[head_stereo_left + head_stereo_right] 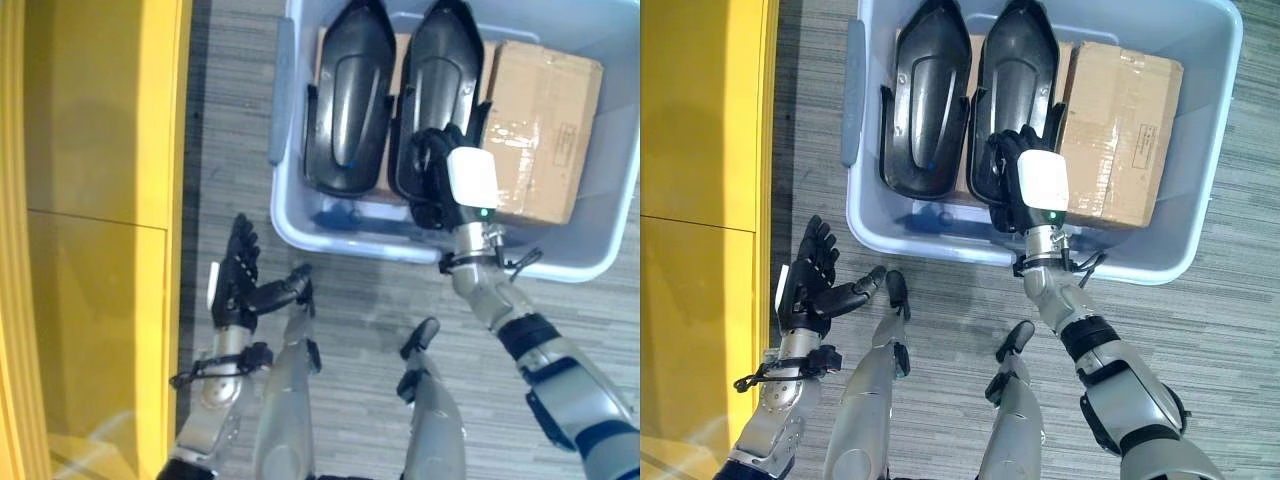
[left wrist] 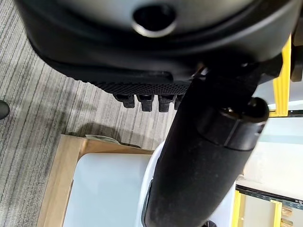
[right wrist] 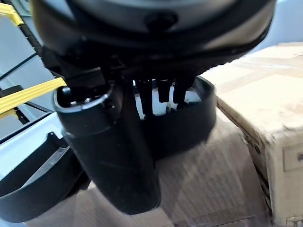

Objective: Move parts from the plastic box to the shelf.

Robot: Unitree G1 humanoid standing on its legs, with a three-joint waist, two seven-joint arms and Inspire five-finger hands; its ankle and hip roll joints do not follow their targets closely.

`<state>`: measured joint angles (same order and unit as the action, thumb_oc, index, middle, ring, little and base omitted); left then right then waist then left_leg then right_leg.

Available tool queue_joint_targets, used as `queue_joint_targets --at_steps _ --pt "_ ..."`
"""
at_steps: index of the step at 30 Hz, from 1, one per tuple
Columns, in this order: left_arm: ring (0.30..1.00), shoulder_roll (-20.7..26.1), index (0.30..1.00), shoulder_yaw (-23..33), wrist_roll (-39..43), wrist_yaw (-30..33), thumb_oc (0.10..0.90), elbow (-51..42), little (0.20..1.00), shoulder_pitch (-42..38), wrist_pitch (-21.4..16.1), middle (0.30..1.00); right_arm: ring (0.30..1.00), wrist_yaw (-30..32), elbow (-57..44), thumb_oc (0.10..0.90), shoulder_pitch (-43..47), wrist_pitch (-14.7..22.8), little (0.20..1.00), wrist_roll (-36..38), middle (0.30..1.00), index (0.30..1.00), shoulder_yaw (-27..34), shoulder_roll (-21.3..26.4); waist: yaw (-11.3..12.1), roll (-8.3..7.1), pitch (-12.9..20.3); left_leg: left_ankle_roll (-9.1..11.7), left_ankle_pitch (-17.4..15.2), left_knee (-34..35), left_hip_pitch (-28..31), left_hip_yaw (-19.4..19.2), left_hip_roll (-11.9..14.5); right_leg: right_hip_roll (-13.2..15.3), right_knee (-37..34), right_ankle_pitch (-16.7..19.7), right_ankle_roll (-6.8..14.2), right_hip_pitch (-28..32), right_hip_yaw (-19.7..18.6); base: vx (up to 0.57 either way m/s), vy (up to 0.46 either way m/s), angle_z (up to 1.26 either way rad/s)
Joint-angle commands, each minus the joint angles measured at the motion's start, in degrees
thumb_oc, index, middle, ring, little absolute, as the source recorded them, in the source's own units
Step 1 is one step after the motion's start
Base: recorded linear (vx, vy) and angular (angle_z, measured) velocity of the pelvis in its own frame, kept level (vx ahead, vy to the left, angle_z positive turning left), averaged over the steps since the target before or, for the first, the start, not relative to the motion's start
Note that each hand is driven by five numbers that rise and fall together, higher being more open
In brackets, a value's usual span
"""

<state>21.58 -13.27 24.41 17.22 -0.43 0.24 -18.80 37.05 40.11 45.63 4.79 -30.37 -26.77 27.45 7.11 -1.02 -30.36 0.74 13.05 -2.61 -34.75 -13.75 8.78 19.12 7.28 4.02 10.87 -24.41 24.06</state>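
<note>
Two dark robot hands show from above. The right hand (image 1: 1025, 180), with a white cover on its back, reaches into a pale blue-grey plastic box (image 1: 1200, 250) and rests on the lower end of a glossy black moulded plastic part (image 1: 1018, 80). In the right wrist view its fingers (image 3: 163, 90) hang over the rim of that part; whether they are clenched on it cannot be told. A second glossy black moulded part (image 1: 928, 100) of the same long shell shape lies just beside the first, toward the robot's left, both running lengthwise in the box. A brown cardboard carton (image 1: 1120, 130) with clear tape lies in the box on the robot's right, touching the first part. The box stands on a grey striped carpet floor (image 1: 1220, 340).

The left hand (image 1: 812, 280) hangs released over the floor, outside the box and near its left corner, fingers spread and straight, holding nothing. A yellow panel (image 1: 700, 150) runs along the left edge beside it.
</note>
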Motion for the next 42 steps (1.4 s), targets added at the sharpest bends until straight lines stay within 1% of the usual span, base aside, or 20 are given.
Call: queue_joint_targets --at_steps 1,4,11,17,18,19,21,22,25,27,28,30,32,36,37,38,39,40,42 --pt "1.0 0.09 1.0 -0.78 -0.48 0.17 0.9 -6.09 1.0 -2.29 -5.83 1.0 0.3 -3.3 3.0 0.4 -0.85 -0.86 0.3 2.72 0.3 0.3 -1.52 1.05 1.21 1.53 0.56 5.94 -4.75 1.68 6.61 -0.11 2.88 -1.43 0.74 2.8 -0.22 -0.61 -2.09 0.0 0.0 0.0" --pt "1.0 0.07 1.0 -1.06 -0.25 -0.16 0.9 -6.25 1.0 -2.34 -5.7 1.0 0.3 -2.47 2.57 0.4 -1.33 -0.96 0.3 2.25 0.3 0.3 -0.97 1.18 1.35 1.91 0.56 5.84 -4.4 2.51 8.02 -0.01 2.63 -1.12 0.6 2.93 -0.02 0.49 -1.98 0.0 0.012 0.0" --pt "1.0 0.03 1.0 -1.4 -0.28 -0.28 0.9 -5.41 1.0 -3.31 -5.21 1.0 0.3 -1.54 -2.01 0.4 -4.72 -0.28 0.3 3.16 0.3 0.3 1.73 1.72 0.78 2.02 0.56 5.63 -4.33 3.53 12.82 -0.4 2.05 -0.47 0.43 3.13 0.31 4.52 -2.06 0.0 0.024 0.01" --pt "1.0 0.12 1.0 -1.17 -0.26 -0.45 0.9 -4.9 1.0 -3.9 -4.49 1.0 0.3 -1.91 -7.29 0.4 -8.91 0.17 0.3 4.14 0.3 0.3 4.82 1.97 0.07 1.51 0.56 5.57 -4.01 4.77 17.72 -0.76 1.82 -0.06 -1.09 3.74 0.64 9.46 -1.72 -0.01 0.016 0.02" --pt "1.0 -0.03 1.0 -1.28 0.24 -0.96 0.9 -4.37 1.0 -3.92 -4.18 1.0 0.3 -1.79 -8.89 0.4 -10.6 0.62 0.3 5.15 0.3 0.3 6.19 1.72 -0.15 1.46 0.56 4.94 -2.89 5.45 18.91 -1.54 1.69 0.21 -2.0 4.79 0.13 10.79 -0.92 -0.06 0.035 0.01" --pt "1.0 -0.11 1.0 -1.18 0.59 -1.22 0.9 -4.48 1.0 -3.94 -4.06 1.0 0.3 -1.79 -9.35 0.4 -11.18 0.67 0.3 5.26 0.3 0.3 6.61 1.83 -0.26 1.43 0.59 4.96 -2.81 5.6 19.63 -1.48 1.67 0.28 -2.15 4.82 0.13 11.5 -0.91 -0.04 0.033 -0.01" --pt "1.0 -0.01 1.0 -1.19 0.89 -1.89 0.9 -4.87 1.0 -3.6 -3.86 1.0 0.3 -1.51 -10.72 0.4 -12.51 0.68 0.3 5.17 0.3 0.3 7.65 2.22 -0.43 1.4 1.81 5.01 -2.61 6.49 21.1 -1.35 1.66 0.29 -2.92 4.95 0.3 13.03 -0.65 0.03 0.013 -0.02" --pt "1.0 0.01 1.0 -1.22 0.9 -1.89 0.9 -4.9 1.0 -3.54 -3.85 1.0 0.3 -1.53 -10.82 0.4 -12.64 0.65 0.3 5.15 0.3 0.3 7.7 2.22 -0.42 1.42 1.77 5.01 -2.56 6.61 21.26 -1.34 1.65 0.26 -3.03 4.98 0.31 13.21 -0.6 0.03 0.011 0.02" --pt "1.0 0.29 1.0 -0.92 1.03 -2.42 0.9 -4.25 1.0 -2.78 -3.77 1.0 0.3 -1.9 -12.87 0.4 -14.47 0.84 0.3 4.65 0.3 0.3 8.94 2.76 -0.54 1.21 3.51 5.04 -2.67 6.97 22.8 -1.21 1.55 0.23 -3.61 5.01 0.39 14.95 -0.19 0.03 0.006 -0.03" --pt "1.0 0.57 1.0 -0.2 0.82 -2.88 0.9 -4.7 1.0 -2.07 -3.53 1.0 0.3 -1.95 -14.83 0.4 -15.7 0.85 0.3 3.68 0.3 0.3 10.13 3.81 -0.68 1.14 5.39 5.09 -2.8 7.28 24.19 -1.12 1.39 0.25 -4.04 4.87 0.52 16.64 0.2 0.05 0.012 -0.01" --pt "1.0 0.58 1.0 -0.22 0.82 -2.88 0.9 -4.72 1.0 -2.03 -3.53 1.0 0.3 -1.98 -14.91 0.4 -15.78 0.83 0.3 3.66 0.3 0.3 10.16 3.82 -0.68 1.15 5.39 5.09 -2.81 7.28 24.23 -1.1 1.39 0.25 -4.08 4.88 0.53 16.72 0.24 0.03 0.003 0.04" --pt "1.0 0.73 1.0 0.44 0.82 -3.15 0.9 -4.76 1.0 -1.49 -3.4 1.0 0.3 -1.94 -16.59 0.4 -16.48 0.87 0.3 3.17 0.3 0.3 11.21 4.49 -0.88 0.94 6.66 5.07 -2.96 7.48 25.0 -1.03 1.38 0.27 -4.27 4.86 0.63 17.63 0.39 0.04 0.003 0.07" --pt "1.0 0.88 1.0 1.64 0.76 -3.82 0.9 -4.42 1.0 -0.36 -3.39 1.0 0.3 -2.17 -19.16 0.4 -17.92 1.08 0.3 1.78 0.3 0.3 12.81 6.09 -1.16 0.6 9.14 5.0 -3.27 7.61 26.93 -1.06 1.23 0.5 -4.4 4.56 0.82 19.72 0.82 0.08 0.012 0.04" --pt "1.0 0.99 1.0 2.44 0.64 -4.39 0.9 -4.22 1.0 0.47 -3.31 1.0 0.3 -2.68 -20.67 0.4 -18.82 1.31 0.3 0.78 0.3 0.3 13.97 7.66 -1.27 0.37 10.87 4.93 -3.65 7.61 28.11 -0.85 1.02 0.8 -4.51 4.34 0.99 21.43 1.47 0.03 0.004 0.03" --pt "1.0 1.02 1.0 2.65 0.6 -4.61 0.9 -4.26 1.0 0.59 -3.3 1.0 0.3 -2.68 -21.02 0.4 -18.89 1.38 0.3 0.32 0.3 0.3 14.41 8.37 -1.28 0.3 11.59 4.92 -3.76 7.61 28.44 -0.77 0.99 0.9 -4.55 4.28 1.08 21.94 1.66 0.08 0.012 0.04" --pt "1.0 1.03 1.0 3.32 0.41 -5.04 0.9 -4.15 1.0 1.21 -3.3 1.0 0.3 -2.71 -22.47 0.4 -19.92 1.58 0.3 -0.08 0.3 0.3 15.6 8.96 -1.4 0.06 13.01 4.84 -4.09 7.61 29.31 -0.63 0.85 1.05 -4.65 4.17 1.23 23.0 1.95 0.06 0.011 0.06" --pt "1.0 1.05 1.0 3.28 0.41 -5.04 0.9 -4.17 1.0 1.26 -3.3 1.0 0.3 -2.76 -22.59 0.4 -20.07 1.54 0.3 -0.1 0.3 0.3 15.67 8.96 -1.4 0.05 13.02 4.84 -4.1 7.61 29.35 -0.61 0.83 1.06 -4.68 4.17 1.25 23.08 1.99 0.08 0.008 0.17" --pt "1.0 0.91 1.0 3.54 0.26 -5.39 0.9 -3.92 1.0 1.52 -3.1 1.0 0.3 -2.93 -23.83 0.4 -20.68 1.8 0.3 -0.84 0.3 0.3 16.32 9.56 -1.44 -0.22 14.35 4.78 -4.33 7.61 29.98 -0.52 0.66 1.25 -4.76 4.21 1.39 24.05 2.31 0.04 0.009 0.16" --pt "1.0 0.9 1.0 4.14 -0.08 -5.59 0.9 -3.5 1.0 1.99 -3.08 1.0 0.3 -3.12 -25.58 0.4 -21.29 2.26 0.3 -1.31 0.3 0.3 17.21 9.85 -1.56 -0.52 15.85 4.69 -4.64 7.61 30.54 -0.49 0.45 1.42 -5.06 4.4 1.61 25.03 2.67 0.05 0.018 0.08"
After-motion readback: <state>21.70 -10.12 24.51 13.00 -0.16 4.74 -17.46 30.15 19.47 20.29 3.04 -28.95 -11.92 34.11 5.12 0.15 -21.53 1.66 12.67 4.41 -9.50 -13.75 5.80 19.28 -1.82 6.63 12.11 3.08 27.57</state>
